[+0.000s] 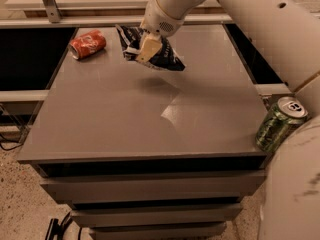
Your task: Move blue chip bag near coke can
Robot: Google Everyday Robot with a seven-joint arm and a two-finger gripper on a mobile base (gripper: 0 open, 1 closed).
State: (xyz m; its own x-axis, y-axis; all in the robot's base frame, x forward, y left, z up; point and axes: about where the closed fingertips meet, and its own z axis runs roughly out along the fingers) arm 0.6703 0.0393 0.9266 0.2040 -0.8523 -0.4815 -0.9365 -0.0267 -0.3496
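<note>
View from above and in front of a grey desk (pixel 125 124) w/ a flat, slightly glossy top and several shallow drawer fronts (pixel 145 189) stacked below it.

A white robot arm (pixel 250 19) reaches in from the upper R, ending in a rounded white wrist over the back of the desk. Its claw (pixel 149 47), w/ pale tan fingers (pixel 150 45), points down and is clamped tight on the blue chip bag (pixel 167 60). The bag is dark navy foil, crinkled, w/ white print. It hangs from the claw over the back-ctr part of the desk, one end sticking up to the L of the wrist, the other trailing down to the R. It looks lifted clear of the surface, w/ a soft shadow (pixel 155 81) on the desk beneath it.

The coke can (pixel 87 44), red w/ white script, lies on its side at the back L corner of the desk. The bag is to its R, near it but not touching.

A green can (pixel 280 125) w/ a silver top stands at the desk's front R corner, well apart from both. Part of the robot's white body (pixel 295 194) fills the lower R.

Bkgd: a metal post (pixel 47 1) at top L, speckled floor (pixel 20 199) and dark cables (pixel 60 226) at bottom L.
</note>
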